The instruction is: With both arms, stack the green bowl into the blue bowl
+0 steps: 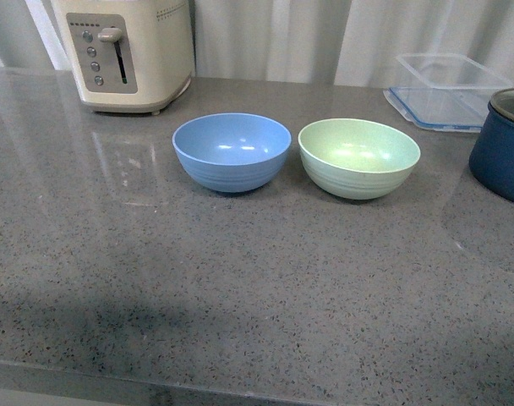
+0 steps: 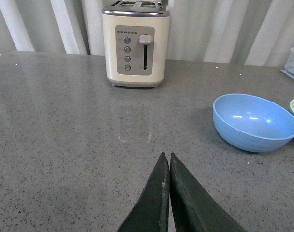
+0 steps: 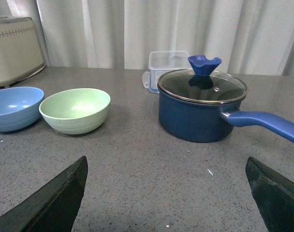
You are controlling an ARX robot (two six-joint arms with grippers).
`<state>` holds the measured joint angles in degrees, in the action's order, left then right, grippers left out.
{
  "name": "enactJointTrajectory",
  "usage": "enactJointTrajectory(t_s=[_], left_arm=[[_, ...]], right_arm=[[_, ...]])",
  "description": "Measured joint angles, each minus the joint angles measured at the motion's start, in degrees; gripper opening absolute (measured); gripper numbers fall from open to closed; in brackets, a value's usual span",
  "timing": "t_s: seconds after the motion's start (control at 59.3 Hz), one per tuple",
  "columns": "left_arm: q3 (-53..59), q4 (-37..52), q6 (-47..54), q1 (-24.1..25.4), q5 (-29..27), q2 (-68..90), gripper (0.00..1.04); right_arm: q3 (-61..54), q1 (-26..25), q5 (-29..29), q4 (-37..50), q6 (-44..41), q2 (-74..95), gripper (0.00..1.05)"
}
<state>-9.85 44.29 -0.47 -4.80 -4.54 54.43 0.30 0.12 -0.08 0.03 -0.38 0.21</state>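
Observation:
The green bowl (image 1: 359, 157) stands upright and empty on the grey counter, just right of the blue bowl (image 1: 232, 151), which is also upright and empty; their rims are a small gap apart. Neither arm shows in the front view. In the left wrist view my left gripper (image 2: 166, 155) is shut and empty over bare counter, with the blue bowl (image 2: 255, 122) ahead and apart from it. In the right wrist view my right gripper (image 3: 166, 162) is open wide and empty, with the green bowl (image 3: 75, 110) and blue bowl (image 3: 14, 107) ahead.
A cream toaster (image 1: 126, 51) stands at the back left. A clear plastic container (image 1: 445, 90) sits at the back right. A dark navy pot (image 3: 201, 106) with a glass lid and long handle stands right of the green bowl.

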Motion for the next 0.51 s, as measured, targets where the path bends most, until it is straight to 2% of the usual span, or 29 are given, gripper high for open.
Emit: enactJointTrajectory(t_s=[0.067,0.152,0.455,0.506], left_arm=[[1.88,-1.44,0.02,2.84,3.93,-3.13,0.04],[3.56,-3.26,0.0,4.59,4.09,-6.6,0.04],[6.78,-9.51,0.02,4.68,4.48,-16.2,0.04],[8.13,-7.78,0.02,4.68,4.5,-16.48,0.04]], right_arm=[[0.0,0.0,0.0,0.0,0.0,0.0,0.95],[0.0,0.0,0.0,0.0,-0.02,0.0,0.95],[0.0,0.0,0.0,0.0,0.0,0.0,0.95],[0.0,0.0,0.0,0.0,0.0,0.0,0.95]])
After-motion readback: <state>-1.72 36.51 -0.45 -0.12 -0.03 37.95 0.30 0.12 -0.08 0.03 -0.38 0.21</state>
